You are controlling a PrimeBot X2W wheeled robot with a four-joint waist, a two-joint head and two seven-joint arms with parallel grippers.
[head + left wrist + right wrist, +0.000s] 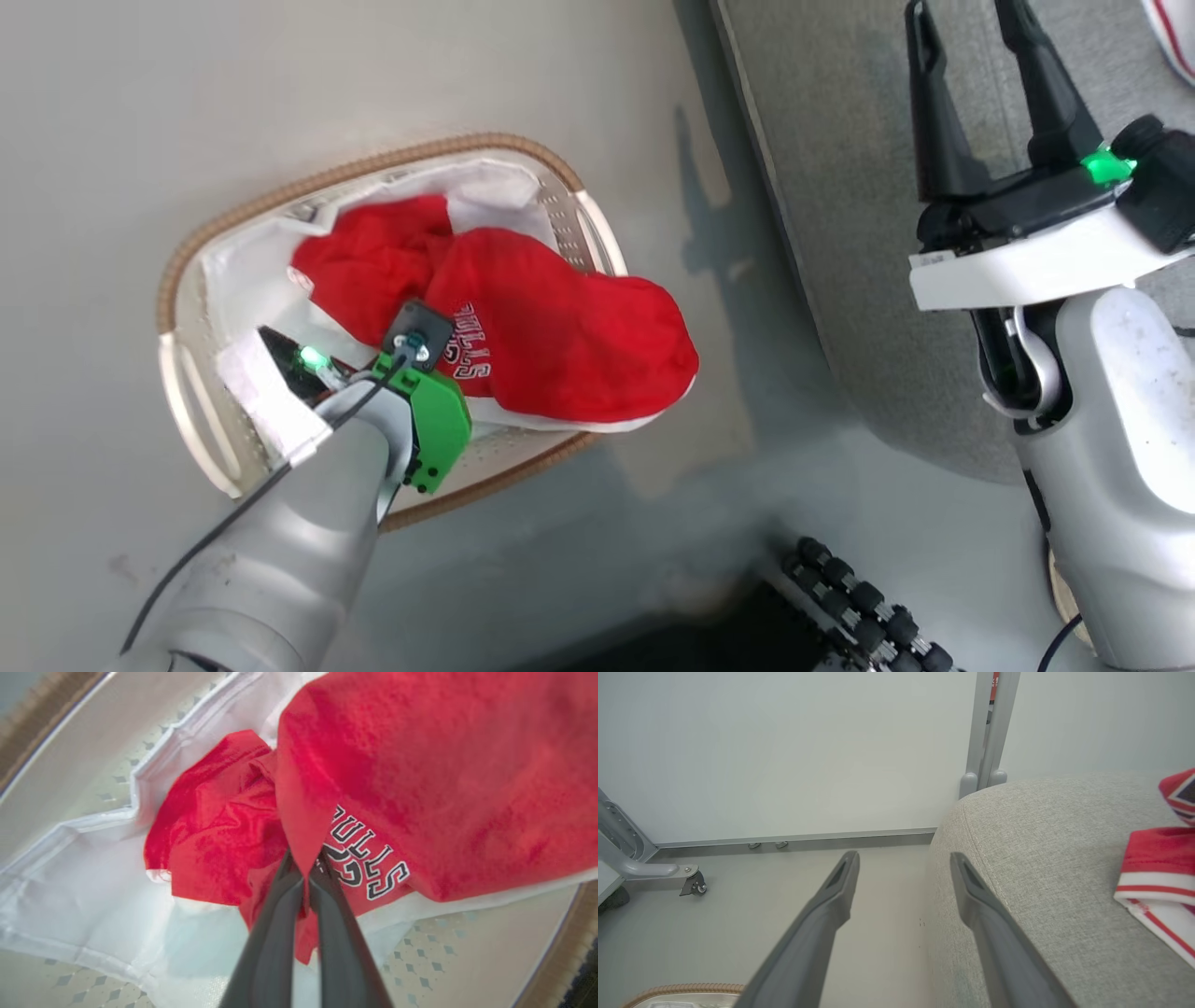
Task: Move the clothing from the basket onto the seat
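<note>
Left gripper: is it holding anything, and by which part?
The left gripper is shut on the red Bulls garment, pinching a fold beside its lettering. The right gripper is open, empty.

The clothing (569,345) is red cloth, part fuzzy and matt, part silky. The basket (565,224) is smooth perforated plastic with a woven-look rim; the seat (1055,858) is coarse fabric.

A fold of the clothing (420,788) hides the start of its print. Frame edges cut off a striped garment (1162,872) on the seat (1041,858) and most of the basket (682,989).
</note>
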